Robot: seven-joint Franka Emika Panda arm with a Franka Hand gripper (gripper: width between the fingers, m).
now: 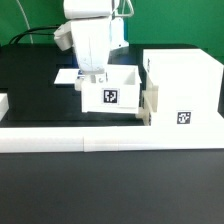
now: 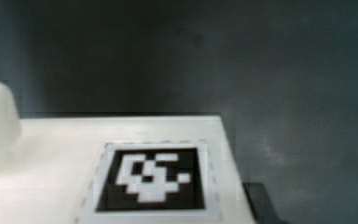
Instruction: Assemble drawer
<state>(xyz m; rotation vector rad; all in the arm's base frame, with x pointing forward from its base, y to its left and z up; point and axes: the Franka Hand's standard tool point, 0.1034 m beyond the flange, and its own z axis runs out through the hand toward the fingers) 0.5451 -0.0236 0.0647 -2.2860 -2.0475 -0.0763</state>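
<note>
The gripper (image 1: pixel 97 75) hangs at the back rim of the small box (image 1: pixel 110 93), and its jaws look set on or just inside that rim. They are closed, most likely grasping the wall, though the exterior view is coarse, and the wrist view shows only a white sliver of one fingertip (image 2: pixel 258 200) at its edge, beside a white panel with a tag (image 2: pixel 153 178).

The box, which I take for the drawer itself, sits open-topped on the dark worktop (image 1: pixel 30 75), with a tag (image 1: pixel 111 97) on its front face. At 3 o'clock from it stands the larger case (image 1: pixel 183 88), its near side touching or almost touching the box; a tan part (image 1: pixel 151 103) shows at the joint. At 9 o'clock from the jaws a flat white piece (image 1: pixel 66 75) lies on the worktop, likely the marker board, though I am not sure. A low white rail (image 1: pixel 100 135) runs along the front at 6 o'clock.

The risks, as I judge them:
- A push toward 3 o'clock with the box slightly skewed could wedge it in the case mouth.
- A thin-rim hold may slip, letting the box tilt.
- Force on a jammed box could slide the unclamped case instead.
</note>
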